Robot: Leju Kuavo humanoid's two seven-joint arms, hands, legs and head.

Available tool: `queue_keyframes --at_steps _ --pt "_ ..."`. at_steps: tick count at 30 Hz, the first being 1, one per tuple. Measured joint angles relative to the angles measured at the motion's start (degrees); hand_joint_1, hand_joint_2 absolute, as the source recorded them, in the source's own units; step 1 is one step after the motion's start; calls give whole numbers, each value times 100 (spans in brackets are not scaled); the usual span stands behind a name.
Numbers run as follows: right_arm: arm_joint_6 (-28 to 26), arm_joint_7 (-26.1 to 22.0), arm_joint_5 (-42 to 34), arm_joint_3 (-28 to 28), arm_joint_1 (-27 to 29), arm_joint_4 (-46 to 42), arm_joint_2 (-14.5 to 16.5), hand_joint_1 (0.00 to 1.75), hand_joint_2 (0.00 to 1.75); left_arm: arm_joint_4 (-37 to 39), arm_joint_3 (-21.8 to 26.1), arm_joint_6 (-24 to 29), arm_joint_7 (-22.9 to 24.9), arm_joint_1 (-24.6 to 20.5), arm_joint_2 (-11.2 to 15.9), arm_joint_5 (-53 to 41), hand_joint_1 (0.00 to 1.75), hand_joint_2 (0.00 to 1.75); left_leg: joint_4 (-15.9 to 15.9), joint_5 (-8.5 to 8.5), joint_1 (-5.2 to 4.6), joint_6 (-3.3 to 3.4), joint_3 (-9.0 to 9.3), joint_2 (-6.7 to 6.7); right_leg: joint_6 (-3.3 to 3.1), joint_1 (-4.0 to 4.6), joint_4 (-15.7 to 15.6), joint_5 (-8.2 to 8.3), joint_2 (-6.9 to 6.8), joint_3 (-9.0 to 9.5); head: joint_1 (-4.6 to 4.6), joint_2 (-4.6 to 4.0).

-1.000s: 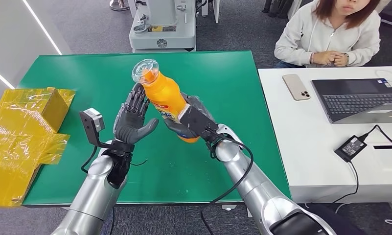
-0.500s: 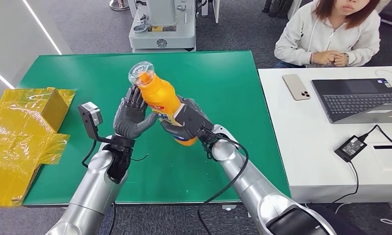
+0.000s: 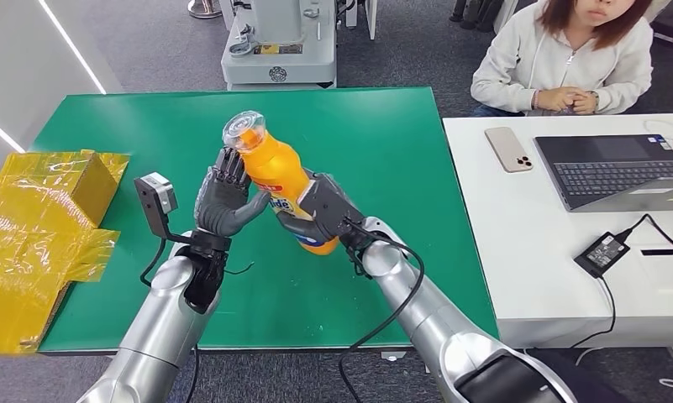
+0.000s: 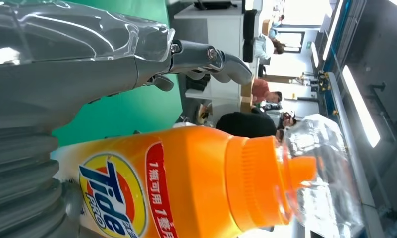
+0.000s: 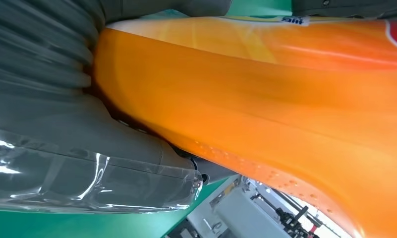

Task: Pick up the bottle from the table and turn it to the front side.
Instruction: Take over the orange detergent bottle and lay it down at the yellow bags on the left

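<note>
Counter (image 3: 400,159), green-topped, with crumpled yellow wrapping (image 3: 39,227) at its left edge. Bottle (image 3: 282,180), orange with a clear cap, is raised above the counter and tilted, cap pointing away from the robot. Right hand (image 3: 320,214) grips its lower body. Left hand (image 3: 225,201), fingers spread flat, rests against the bottle's side, holding nothing.

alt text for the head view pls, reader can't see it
The right robot hand holds a tilted orange plastic detergent bottle above a green table, while the left robot hand, fingers spread, rests against its side.
</note>
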Motion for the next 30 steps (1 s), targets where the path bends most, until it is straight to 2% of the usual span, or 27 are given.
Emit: queue_keyframes --at_steps 3,11,14,18,20,22,23,26,27,30 --pt "48 23 -33 1 -4 -60 8 163 175 18 1 150 -4 0 11 -90 172 175 0 0 0 0 0 0 0 0 0 0 0 0 0 0" --pt "85 144 -129 19 -77 -234 17 163 175 161 2 576 -84 -36 19 -534 172 175 0 0 0 0 0 2 0 0 0 0 1 0 0 0" --pt "95 177 -141 22 -142 -277 26 166 175 271 2 620 -81 -77 17 -602 162 175 1 0 0 0 0 1 0 0 0 0 0 0 1 0" --pt "107 199 -141 37 -183 -300 66 164 175 445 5 622 -73 -171 6 -638 168 175 0 0 0 0 0 0 0 0 0 0 -1 0 0 0" --pt "107 222 -141 41 -206 -302 75 164 175 522 14 605 -75 -211 -5 -634 165 175 0 0 0 0 0 0 0 0 0 0 -2 0 1 0" --pt "107 245 -140 46 -220 -301 85 166 175 586 29 576 -79 -237 -17 -629 158 175 0 0 0 0 0 1 0 0 0 0 0 0 -1 0" --pt "105 251 -139 49 -224 -298 87 168 175 613 36 556 -81 -246 -25 -626 144 175 0 0 0 0 0 2 0 0 0 0 1 -1 0 0" --pt "92 258 -138 62 -248 -260 89 169 175 663 62 482 -80 -270 -60 -620 27 175 0 0 0 0 0 1 0 0 0 0 0 0 1 0" --pt "88 258 -143 66 -261 -240 90 169 175 672 75 466 -78 -277 -73 -620 0 175 1 0 0 0 0 1 0 0 -1 0 0 0 1 0" --pt "77 257 -161 67 -307 -162 88 169 175 688 125 447 -61 -293 -109 -617 0 175 1 0 0 0 1 1 0 0 -1 0 2 0 0 0"
